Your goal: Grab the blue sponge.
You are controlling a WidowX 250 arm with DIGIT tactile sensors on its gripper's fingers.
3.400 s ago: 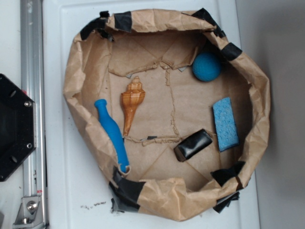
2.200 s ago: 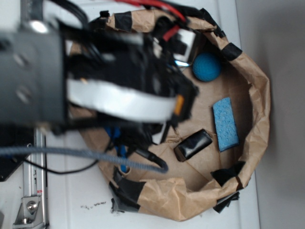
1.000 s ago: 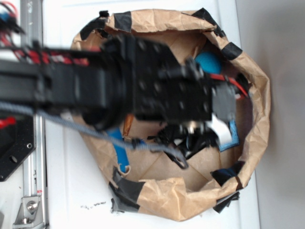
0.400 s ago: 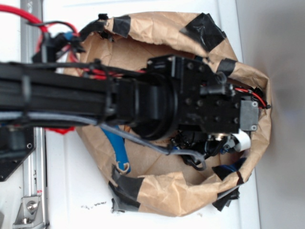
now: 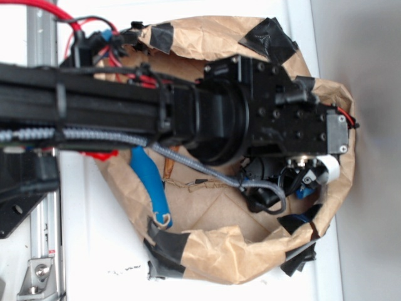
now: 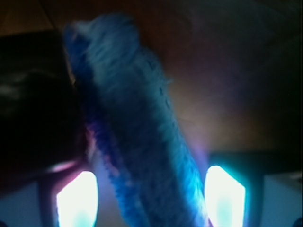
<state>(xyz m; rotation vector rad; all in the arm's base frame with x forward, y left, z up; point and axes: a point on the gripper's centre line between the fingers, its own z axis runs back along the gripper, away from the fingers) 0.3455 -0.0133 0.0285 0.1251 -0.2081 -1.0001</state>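
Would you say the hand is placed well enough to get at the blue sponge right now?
Probably yes: in the wrist view the blue sponge stands between the hand's two fingers, nothing blocking. Whether they grip it is unclear.

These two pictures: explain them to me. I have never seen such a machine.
The black machine is a robot arm, seen from above in the exterior view. It reaches into a brown paper bag with taped edges. Inside lie a long blue bottle-shaped toy and a black block; the arm hides the rest. The other picture comes from a camera on the arm's wrist, looking down between its pincer's fingers. There the blue sponge stands blurred between the fingers. Whether the pincer is already squeezing it is unclear.
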